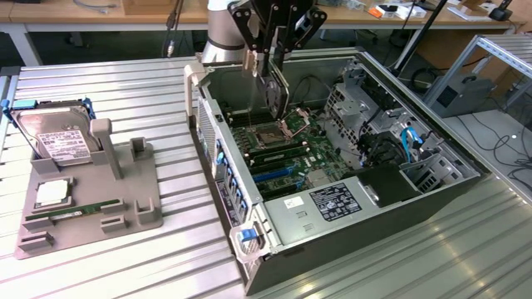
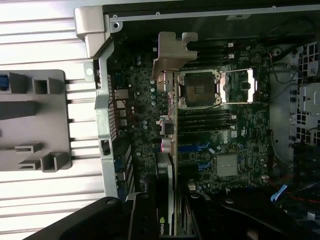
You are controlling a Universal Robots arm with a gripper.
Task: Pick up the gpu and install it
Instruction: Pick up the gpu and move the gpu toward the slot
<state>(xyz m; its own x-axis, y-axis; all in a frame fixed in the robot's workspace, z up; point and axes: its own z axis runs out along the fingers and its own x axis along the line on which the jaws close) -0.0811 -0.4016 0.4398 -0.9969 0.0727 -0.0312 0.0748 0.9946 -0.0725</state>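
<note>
Black hand [image 1: 264, 66] clamps thin flat gpu [image 1: 275, 98] over motherboard [image 1: 293, 156].

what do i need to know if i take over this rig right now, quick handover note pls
Gripper: shut on the gpu, holding it by its upper edge so the card hangs on edge.
Gpu: in the air over the open computer case, above the motherboard, near the processor socket end.
Gray holder on the exterior view's left: holds the hard drive and the memory stick.
Done: the gpu is picked up and brought over the case.
Left: the card is not yet seated in a slot on the motherboard.
</note>
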